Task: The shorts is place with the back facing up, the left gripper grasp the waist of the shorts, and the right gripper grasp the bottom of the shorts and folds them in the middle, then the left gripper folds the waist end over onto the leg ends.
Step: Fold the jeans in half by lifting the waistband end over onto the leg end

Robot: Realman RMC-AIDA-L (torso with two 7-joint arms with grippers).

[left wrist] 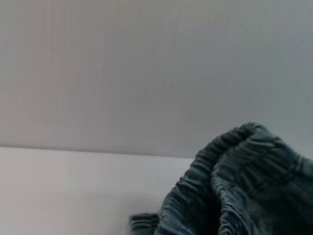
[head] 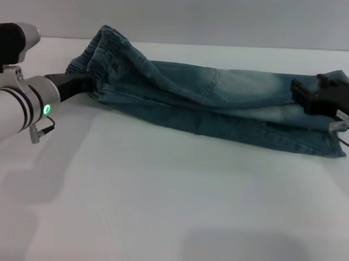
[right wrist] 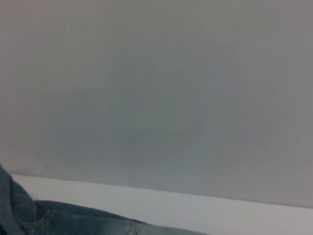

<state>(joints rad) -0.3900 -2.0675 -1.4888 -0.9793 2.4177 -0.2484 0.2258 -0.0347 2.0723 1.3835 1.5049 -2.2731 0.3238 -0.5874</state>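
The blue denim shorts lie folded lengthwise across the white table, stretched from left to right. The gathered waist is bunched and raised at the left end. My left gripper, on the green-lit arm, is shut on it from the left. The left wrist view shows the ruffled waist close up. At the right end my right gripper is open above the upper layer near the bottom of the shorts. A strip of denim shows in the right wrist view.
A grey wall rises behind the table's far edge, just past the shorts. Bare white tabletop stretches from the shorts to the near edge.
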